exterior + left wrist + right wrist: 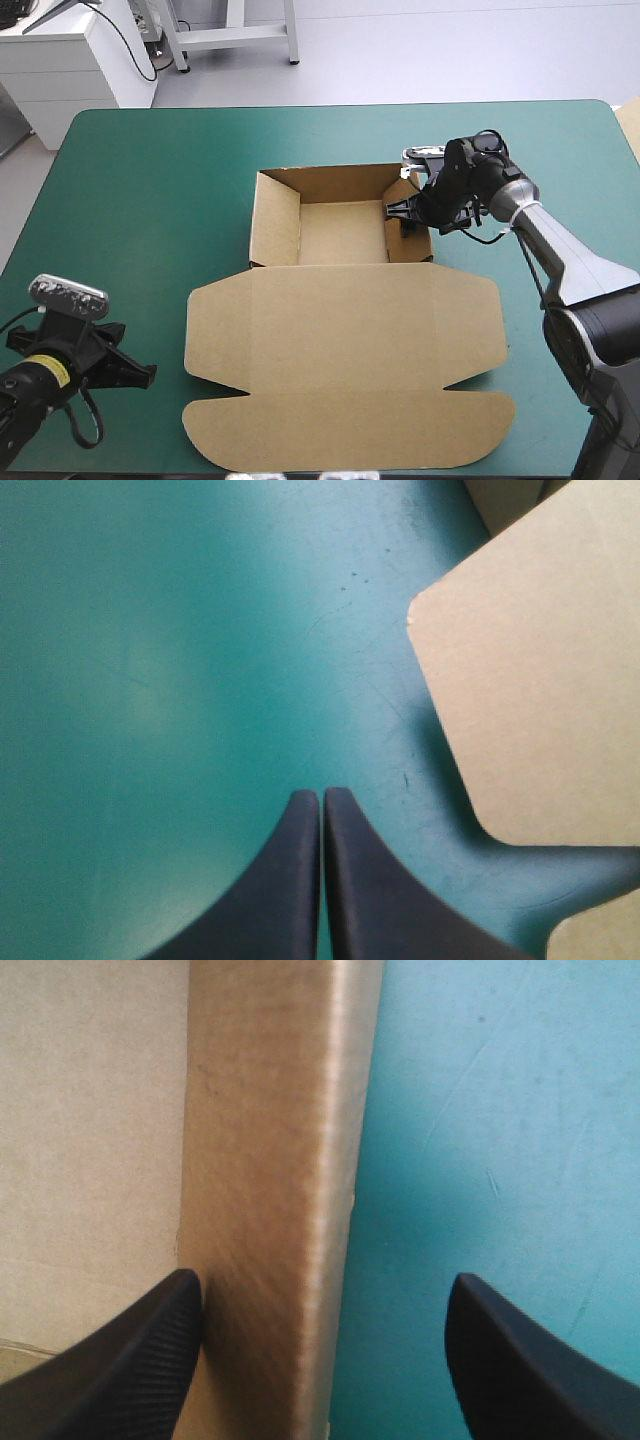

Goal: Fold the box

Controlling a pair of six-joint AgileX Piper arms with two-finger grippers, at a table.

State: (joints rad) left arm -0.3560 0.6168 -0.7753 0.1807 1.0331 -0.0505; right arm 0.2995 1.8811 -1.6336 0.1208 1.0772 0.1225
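The brown box (340, 340) lies mid-table as an open tray (342, 232) with raised walls, its lid flat toward the near edge. My right gripper (408, 212) stands open astride the tray's right wall (270, 1190), one black finger (140, 1360) inside over the tray floor and the other outside over the teal-green cover. My left gripper (140, 376) is shut with nothing in it, well above the cover near the table's front left. The lid's rounded left flap (530, 700) lies just ahead of and beside the left gripper (322, 795).
Bare teal-green cover (130, 200) stretches left of the box and beyond the tray to the far edge. A pale strip of board (630, 120) shows at the table's far right edge. The lid's front flap (350, 430) reaches close to the near edge.
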